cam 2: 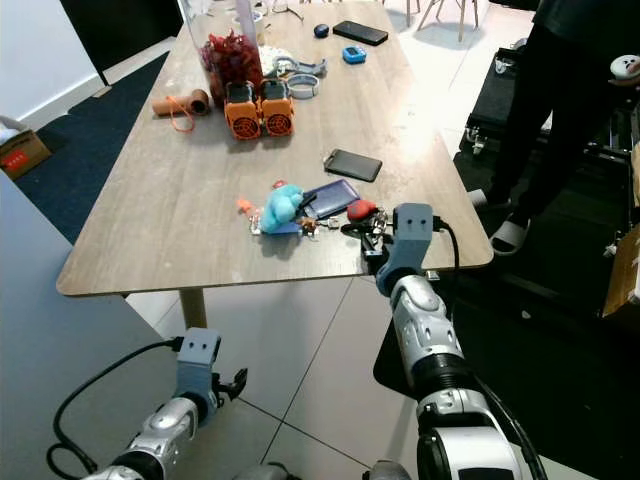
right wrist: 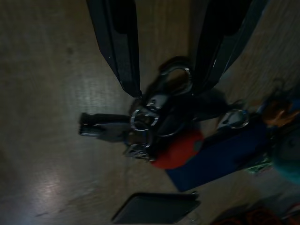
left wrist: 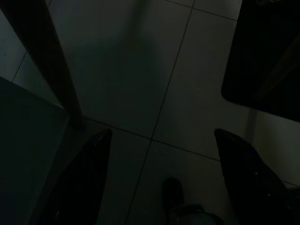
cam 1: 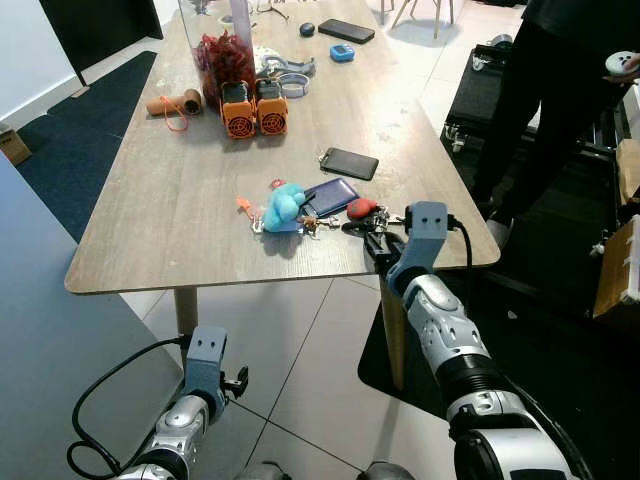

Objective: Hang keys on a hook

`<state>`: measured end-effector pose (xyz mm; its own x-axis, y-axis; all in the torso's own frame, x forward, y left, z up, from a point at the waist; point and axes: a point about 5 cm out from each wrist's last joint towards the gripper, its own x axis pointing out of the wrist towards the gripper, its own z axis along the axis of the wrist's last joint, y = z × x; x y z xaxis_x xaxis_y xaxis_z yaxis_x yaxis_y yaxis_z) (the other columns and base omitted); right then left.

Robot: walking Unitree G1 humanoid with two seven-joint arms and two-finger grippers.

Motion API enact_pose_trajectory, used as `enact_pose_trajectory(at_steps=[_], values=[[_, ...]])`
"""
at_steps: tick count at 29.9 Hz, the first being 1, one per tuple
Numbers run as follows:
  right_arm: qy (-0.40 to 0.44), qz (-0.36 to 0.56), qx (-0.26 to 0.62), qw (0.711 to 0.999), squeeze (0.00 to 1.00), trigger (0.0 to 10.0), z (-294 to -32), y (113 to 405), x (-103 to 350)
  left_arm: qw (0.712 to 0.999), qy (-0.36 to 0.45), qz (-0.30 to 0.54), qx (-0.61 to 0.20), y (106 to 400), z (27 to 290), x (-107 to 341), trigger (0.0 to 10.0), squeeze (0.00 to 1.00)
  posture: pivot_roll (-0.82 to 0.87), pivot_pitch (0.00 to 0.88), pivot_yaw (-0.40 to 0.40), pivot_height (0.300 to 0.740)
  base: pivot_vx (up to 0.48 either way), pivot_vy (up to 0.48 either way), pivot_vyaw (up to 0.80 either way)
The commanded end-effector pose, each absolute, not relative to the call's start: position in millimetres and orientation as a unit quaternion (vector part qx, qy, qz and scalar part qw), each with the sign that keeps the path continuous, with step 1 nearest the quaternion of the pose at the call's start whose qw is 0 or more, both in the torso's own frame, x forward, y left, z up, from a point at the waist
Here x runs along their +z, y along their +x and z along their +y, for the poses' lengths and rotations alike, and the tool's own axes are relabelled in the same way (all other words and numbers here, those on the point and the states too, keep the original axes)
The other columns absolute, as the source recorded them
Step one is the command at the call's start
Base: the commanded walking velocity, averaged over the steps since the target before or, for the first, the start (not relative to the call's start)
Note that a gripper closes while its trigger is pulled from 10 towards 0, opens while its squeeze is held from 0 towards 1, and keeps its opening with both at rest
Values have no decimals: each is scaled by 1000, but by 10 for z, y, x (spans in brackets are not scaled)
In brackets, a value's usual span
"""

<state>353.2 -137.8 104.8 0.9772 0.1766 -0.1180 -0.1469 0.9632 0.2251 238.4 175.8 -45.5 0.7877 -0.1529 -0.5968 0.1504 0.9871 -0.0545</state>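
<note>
The bunch of keys [cam 1: 362, 216] lies near the wooden table's [cam 1: 180, 210] front right edge. It has a red fob [right wrist: 174, 152], a black key [right wrist: 101, 130] and a black carabiner ring [right wrist: 174, 80]. My right gripper [right wrist: 164, 86] reaches over the table edge, open, with one finger on each side of the carabiner. One finger [right wrist: 213, 56] seems to touch the ring and the other finger [right wrist: 123, 51] stands just apart from it. My left gripper [cam 1: 237, 381] hangs open low over the tiled floor, beside a table leg [left wrist: 51, 70].
Just left of the keys lie a blue plush toy [cam 1: 283, 205] and a dark blue wallet [cam 1: 330, 196], with a black phone [cam 1: 350, 163] behind. Two orange devices [cam 1: 255, 108] and a jar [cam 1: 222, 55] stand farther back. A person in black [cam 1: 560, 90] stands at the right. A grey surface [cam 1: 50, 330] is at my left.
</note>
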Motion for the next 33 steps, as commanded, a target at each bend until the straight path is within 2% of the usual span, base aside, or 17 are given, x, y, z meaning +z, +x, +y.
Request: enact_pose_trajectory(at_steps=[1,2,11,21,22,23,24,25,30,31,32,33], values=[[121,65,70,988,173,10000,-1406,3534,1049,943,6,323,-77,2362,1824,-466,10000,0,29,114,20,740,0,0,0],[126,54,62,989,0,10000,-1433,3545,1084,943,6,323,-77,2363,1824,-465,10000,0,29,114,20,740,0,0,0],[137,54,47,988,0,10000,-1519,3626,1145,942,8,325,-82,2351,1819,-473,10000,0,26,112,22,740,0,0,0],[115,29,72,990,0,10000,-1433,3726,1306,941,10,326,-84,2316,1831,-490,10000,0,28,110,15,740,0,0,0],[113,25,79,990,584,10000,-1419,3739,1333,942,10,326,-83,2314,1837,-490,10000,0,28,110,15,740,0,0,0],[113,25,79,990,584,10000,-1419,3739,1333,942,10,326,-83,2314,1837,-490,10000,0,28,110,15,740,0,0,0],[110,22,84,990,824,10000,-1408,3748,1352,942,10,326,-82,2313,1841,-489,10000,0,28,110,15,740,0,0,0],[106,20,91,990,1000,10000,-1392,3758,1370,942,10,325,-81,2313,1845,-489,10000,0,28,110,15,740,0,0,0],[100,17,98,990,1000,10000,-1373,3780,1397,942,9,324,-80,2317,1841,-487,10000,0,30,106,7,740,0,0,0],[96,20,101,990,357,10000,-1363,3786,1395,943,9,324,-80,2319,1841,-486,10000,0,30,106,7,740,0,0,0],[96,20,101,990,357,10000,-1363,3786,1395,943,9,324,-80,2319,1841,-486,10000,0,30,106,7,740,0,0,0],[87,31,114,989,0,10000,-1333,3784,1364,943,8,324,-80,2321,1840,-484,10000,0,30,107,6,740,0,0,0]])
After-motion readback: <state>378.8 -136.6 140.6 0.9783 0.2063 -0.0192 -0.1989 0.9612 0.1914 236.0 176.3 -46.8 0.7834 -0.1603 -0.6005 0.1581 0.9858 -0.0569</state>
